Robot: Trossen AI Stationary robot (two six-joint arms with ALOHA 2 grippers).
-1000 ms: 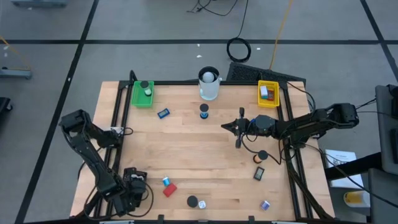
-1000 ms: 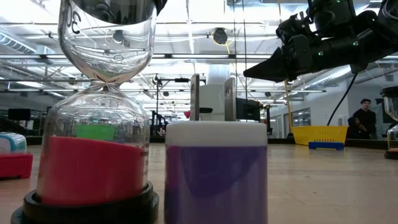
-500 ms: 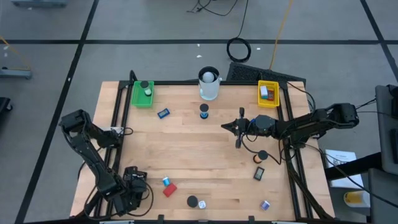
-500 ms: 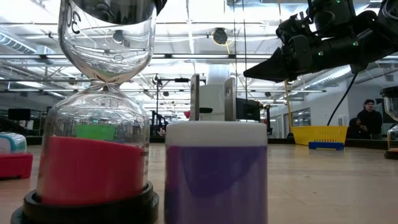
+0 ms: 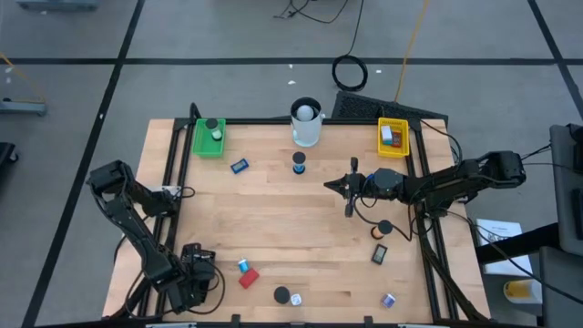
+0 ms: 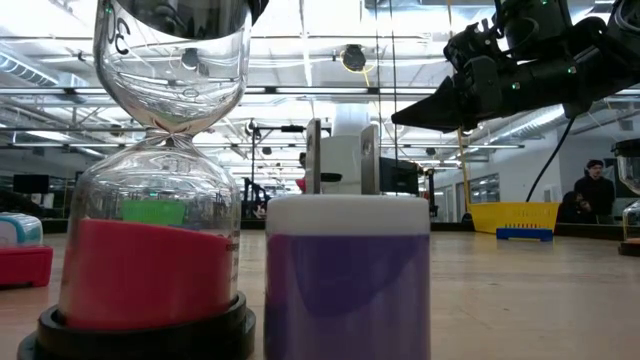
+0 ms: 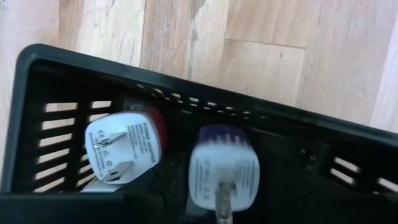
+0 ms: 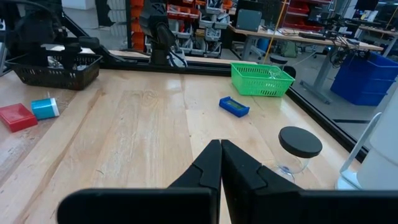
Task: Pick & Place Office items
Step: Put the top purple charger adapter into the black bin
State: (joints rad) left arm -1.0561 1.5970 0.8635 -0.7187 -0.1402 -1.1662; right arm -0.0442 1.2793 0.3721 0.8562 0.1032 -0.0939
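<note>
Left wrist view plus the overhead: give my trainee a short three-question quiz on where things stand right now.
1. True or false: the black tray under the left tool already holds two plug adapters.
2. Which tray has a black cap in it? A) green tray B) yellow tray C) neither
3. Fill in: the right tool hovers above mid-table with its fingers ____.

Key: 1 true; 2 A; 3 shut

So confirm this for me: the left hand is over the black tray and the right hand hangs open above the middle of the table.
One thing is wrong: the right hand is shut, its fingers pressed together in the right wrist view. It does hang above mid-table, and the left hand is over the black tray.
</note>
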